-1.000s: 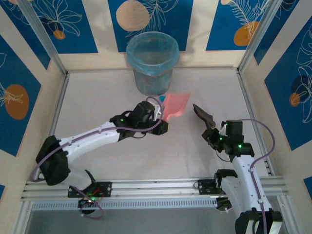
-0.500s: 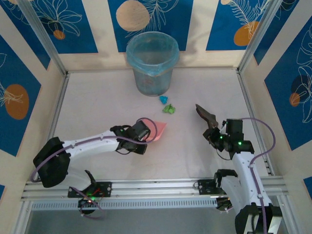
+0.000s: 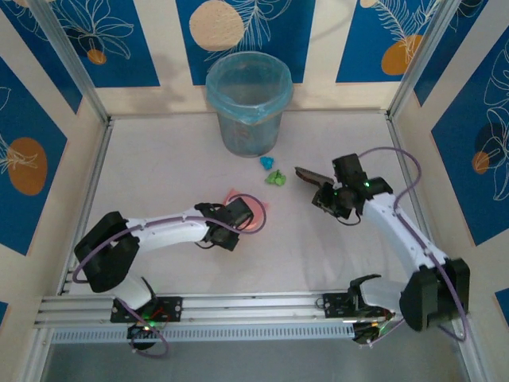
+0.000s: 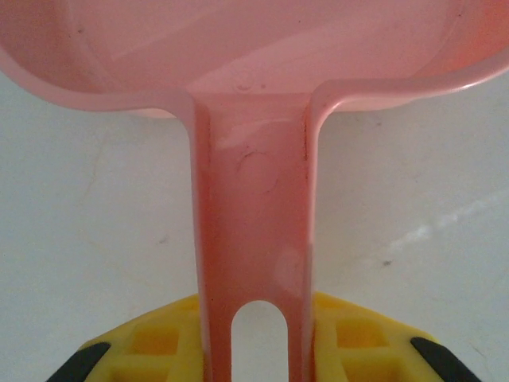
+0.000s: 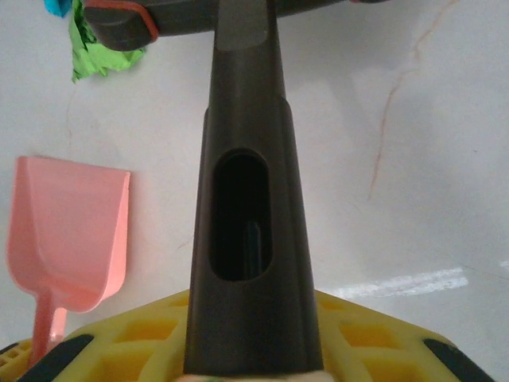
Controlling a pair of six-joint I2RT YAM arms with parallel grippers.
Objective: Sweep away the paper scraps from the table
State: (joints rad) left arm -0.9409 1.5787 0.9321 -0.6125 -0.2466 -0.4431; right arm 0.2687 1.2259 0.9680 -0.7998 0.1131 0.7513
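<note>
Top external view is showing the left hand (image 3: 237,216) clamping the handle of the pink plastic dustpan (image 3: 256,208), which is lying low on the pale grey tabletop (image 3: 159,159), seemingly waiting as a catcher. The right hand (image 3: 330,196) is gripping the dark long-handled brush (image 3: 308,175), its head reaching just beside the small crumpled green and cyan paper scraps (image 3: 275,177), which are lying near the translucent blue bin (image 3: 249,95).

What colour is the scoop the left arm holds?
The dustpan is pink, clearest in left wrist view.
</note>
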